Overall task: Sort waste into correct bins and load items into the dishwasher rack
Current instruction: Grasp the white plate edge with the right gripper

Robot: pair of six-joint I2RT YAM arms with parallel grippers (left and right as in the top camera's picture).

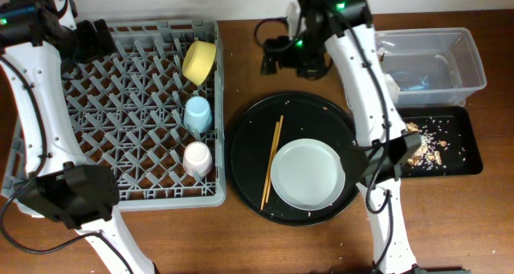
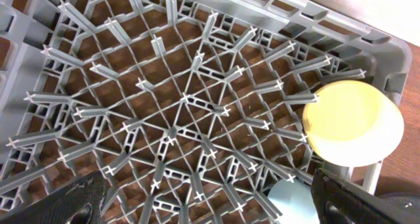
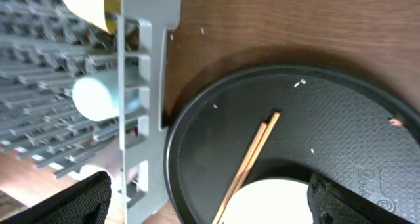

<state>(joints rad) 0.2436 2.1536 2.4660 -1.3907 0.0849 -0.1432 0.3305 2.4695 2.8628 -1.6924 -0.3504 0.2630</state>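
My left gripper (image 2: 210,201) hangs spread wide over the dishwasher rack (image 1: 120,121), holding nothing. My right gripper (image 3: 210,198), also wide and empty, hovers just beside the dishwasher rack, above the table just beyond the black tray.

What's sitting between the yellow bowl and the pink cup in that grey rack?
The light blue cup stands between them, along the rack's right edge; the overhead view shows it best.

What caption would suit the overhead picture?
Yellow bowl, blue cup, pink cup in grey rack; plate, chopsticks lie on round black tray.
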